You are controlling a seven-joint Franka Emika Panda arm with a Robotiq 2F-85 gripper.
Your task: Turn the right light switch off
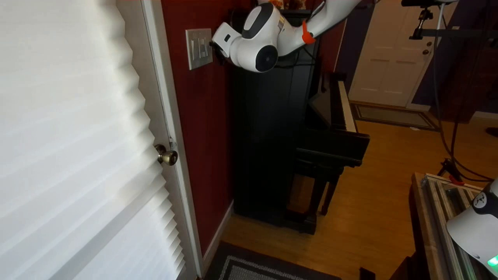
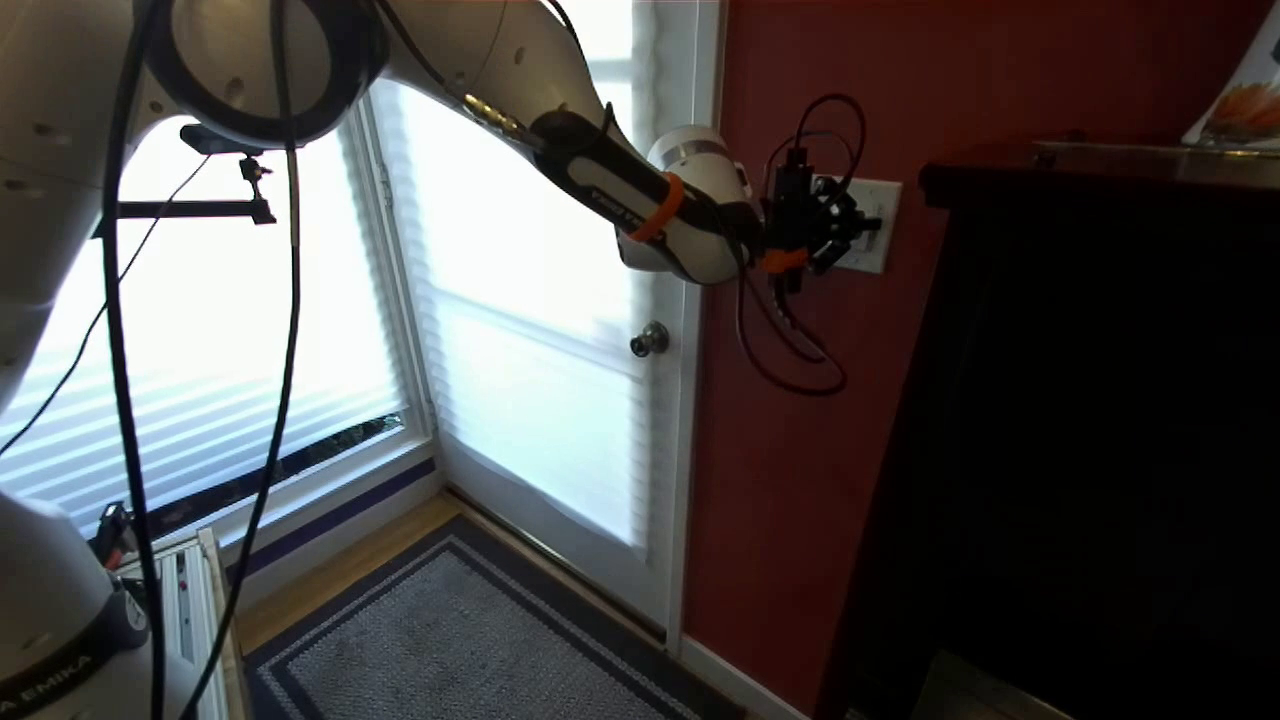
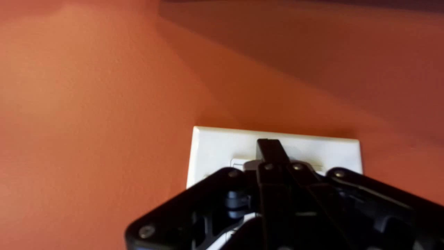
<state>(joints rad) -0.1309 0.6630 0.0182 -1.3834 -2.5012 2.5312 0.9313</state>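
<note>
The cream-white switch plate [image 1: 190, 64] is on the red wall in both exterior views [image 2: 886, 205]. Its right light switch [image 1: 203, 47] is the paddle nearer the dark piano; the left toggle [image 1: 195, 49] is beside it. My gripper [image 1: 213, 44] is at the plate's right side, its tips [image 2: 868, 226] in front of the right switch. In the wrist view the plate [image 3: 213, 142] is sideways, and the black fingers [image 3: 273, 150] are together over the right switch [image 3: 238, 161], hiding most of it. Nothing is held. I cannot tell whether the tips touch the switch.
A white door with a round brass knob [image 1: 169, 157] is left of the plate. A tall dark piano [image 1: 268, 136] stands right of it, also in an exterior view [image 2: 1060, 400]. A cable loop [image 2: 790, 380] hangs below my wrist. A grey rug [image 2: 450, 630] lies below.
</note>
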